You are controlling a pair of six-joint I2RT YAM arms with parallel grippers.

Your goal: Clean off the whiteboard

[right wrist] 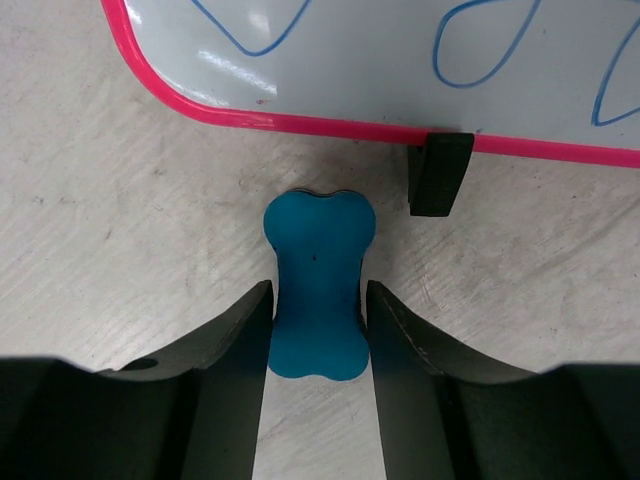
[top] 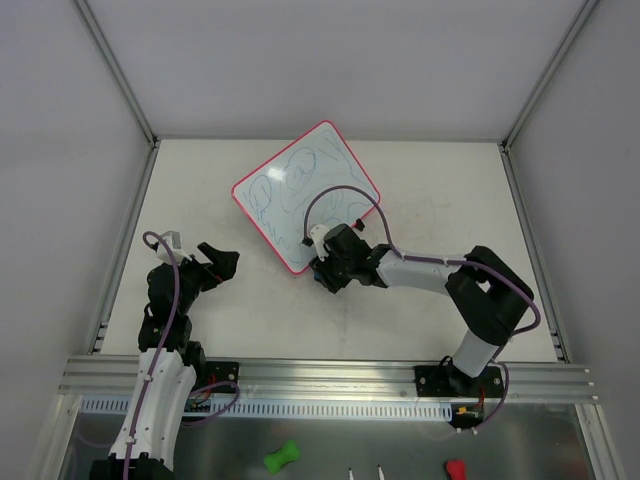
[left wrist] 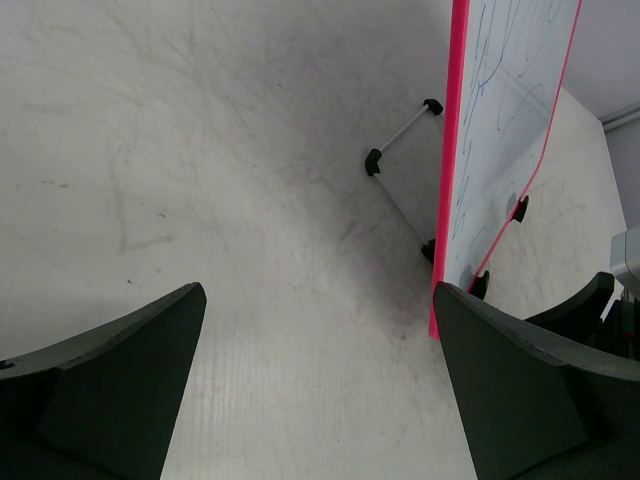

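1. Glossy white whiteboard [top: 305,190] with pink-red frame, blue-scribbled, upper centre of the overhead frame; likely light, stiff, slick, best steadied at its frame
2. Small blue bone-shaped eraser [right wrist: 318,285] just below its lower edge, near a black clip [right wrist: 440,175], pinched at the waist by right gripper [right wrist: 318,298]
3. Gaping and empty, left gripper [top: 215,262] at lower left; free pale tabletop [top: 450,200] around

Bright, even overhead light. Glare streaks the whiteboard [right wrist: 350,60] at eleven o'clock in the right wrist view. In the left wrist view, a soft shadow darkens the worktop [left wrist: 330,200] beside the board, and the close foreground at six o'clock is soft.
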